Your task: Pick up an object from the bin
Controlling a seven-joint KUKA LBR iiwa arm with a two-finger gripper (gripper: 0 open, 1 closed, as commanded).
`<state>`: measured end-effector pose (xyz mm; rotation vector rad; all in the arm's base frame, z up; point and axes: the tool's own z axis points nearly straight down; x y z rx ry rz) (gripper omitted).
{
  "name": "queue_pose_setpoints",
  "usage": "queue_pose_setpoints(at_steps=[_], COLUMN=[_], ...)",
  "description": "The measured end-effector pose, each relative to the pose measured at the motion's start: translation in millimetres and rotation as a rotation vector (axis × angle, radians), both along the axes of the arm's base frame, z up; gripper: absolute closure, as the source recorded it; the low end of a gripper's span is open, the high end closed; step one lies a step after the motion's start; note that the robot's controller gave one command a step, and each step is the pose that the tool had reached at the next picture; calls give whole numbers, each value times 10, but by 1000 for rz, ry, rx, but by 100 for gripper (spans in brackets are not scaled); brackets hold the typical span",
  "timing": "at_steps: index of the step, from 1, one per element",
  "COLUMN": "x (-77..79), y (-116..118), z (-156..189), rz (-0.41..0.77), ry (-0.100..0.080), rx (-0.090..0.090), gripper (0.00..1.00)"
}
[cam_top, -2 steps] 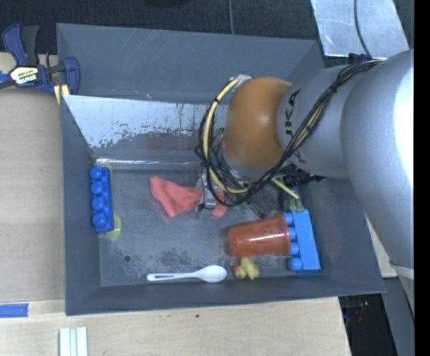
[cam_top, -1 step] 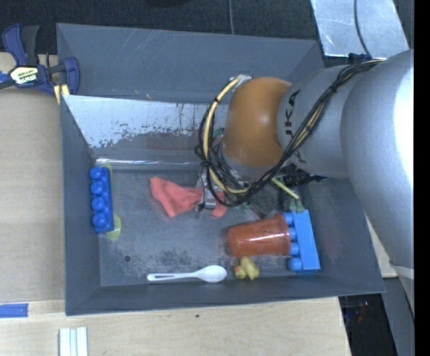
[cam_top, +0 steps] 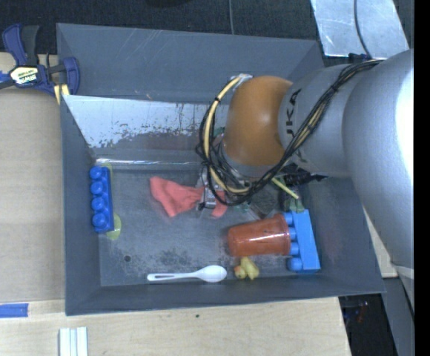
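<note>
My gripper [cam_top: 208,196] is low in the middle of the bin, under the arm's orange cover, at the right end of a crumpled pink cloth [cam_top: 170,195]. A bit of pink [cam_top: 219,211] also shows just right of the gripper. An orange-red translucent cup [cam_top: 259,239] lies on its side just below and to the right of the gripper.
A blue toy block [cam_top: 303,242] lies against the cup's right side. A white plastic spoon [cam_top: 190,275] and a small yellow thing [cam_top: 246,271] lie near the front wall. A blue row of beads [cam_top: 100,197] with a yellow-green piece [cam_top: 114,226] lies along the left wall.
</note>
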<state>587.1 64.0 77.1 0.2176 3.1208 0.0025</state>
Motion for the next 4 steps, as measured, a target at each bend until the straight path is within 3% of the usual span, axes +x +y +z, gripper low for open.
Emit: queue_pose_setpoints(at_steps=[4], x=[12], y=[-10], z=[553], rz=[0], ry=[-6], rx=[1], gripper=[100])
